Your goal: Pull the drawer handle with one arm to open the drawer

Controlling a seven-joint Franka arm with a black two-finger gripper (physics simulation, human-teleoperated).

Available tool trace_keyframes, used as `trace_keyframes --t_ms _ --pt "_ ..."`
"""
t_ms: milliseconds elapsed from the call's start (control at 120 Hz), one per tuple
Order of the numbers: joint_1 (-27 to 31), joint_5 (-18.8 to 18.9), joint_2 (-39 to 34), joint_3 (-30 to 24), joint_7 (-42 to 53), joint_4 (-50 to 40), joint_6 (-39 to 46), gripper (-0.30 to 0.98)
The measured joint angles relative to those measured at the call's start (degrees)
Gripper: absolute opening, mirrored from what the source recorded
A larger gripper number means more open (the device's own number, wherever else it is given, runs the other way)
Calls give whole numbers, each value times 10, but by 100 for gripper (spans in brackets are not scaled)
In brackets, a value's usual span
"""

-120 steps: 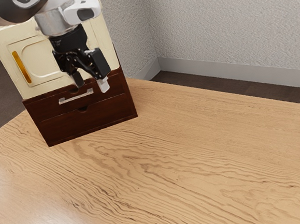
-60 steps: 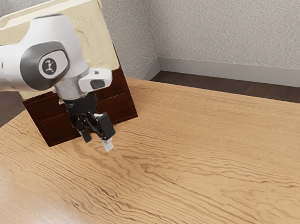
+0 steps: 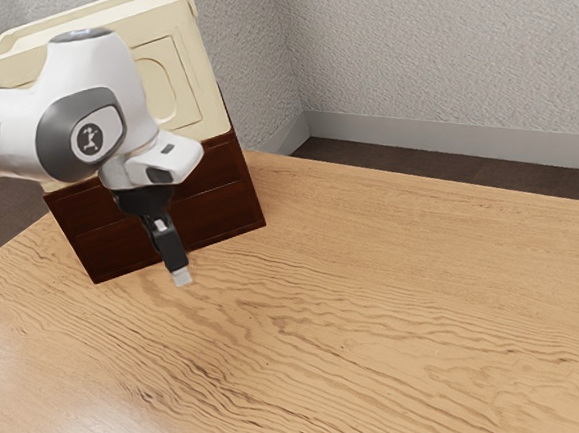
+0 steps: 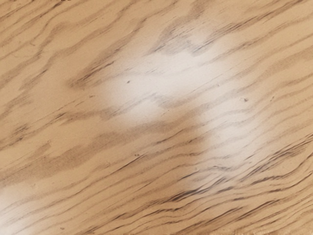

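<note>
Working from near to far, I record first the wood-grained table (image 3: 398, 318), its surface running from the foreground back to the drawer unit. The wrist view looks onto this same grain, marked by pale patches of glare (image 4: 166, 81). My gripper (image 3: 181, 277) points downward, tip slanting toward the exterior view's right, in front of the unit's lower edge. It is seen side-on, and I cannot tell whether it is wide or narrow. The white arm (image 3: 96, 76) enters from the exterior view's left.

Behind stands the dark brown drawer unit (image 3: 251, 204), on the table. Its upper drawer (image 3: 216, 170) sits above the lower drawer (image 3: 219, 212); the visible parts of both fronts appear flush. The arm and gripper partly cover the fronts. A cream box (image 3: 189, 64) rests on top of the unit. Farther back I note dark floor (image 3: 446, 169), a grey baseboard (image 3: 444, 142) and a rough grey wall (image 3: 436, 44).
</note>
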Motion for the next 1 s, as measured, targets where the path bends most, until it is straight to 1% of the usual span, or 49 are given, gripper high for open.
trace_keyframes --t_ms 117,275,400,558,675,817,1000 --pt "17 8 6 3 50 3 24 69" --pt "45 9 13 2 112 3 55 69" --pt "65 6 45 0 151 28 71 69" --pt "57 5 70 -3 191 52 83 69" --pt "63 4 94 -3 216 74 89 69" --pt "73 2 97 2 244 80 93 69" --pt "72 1 95 9 273 80 95 69"
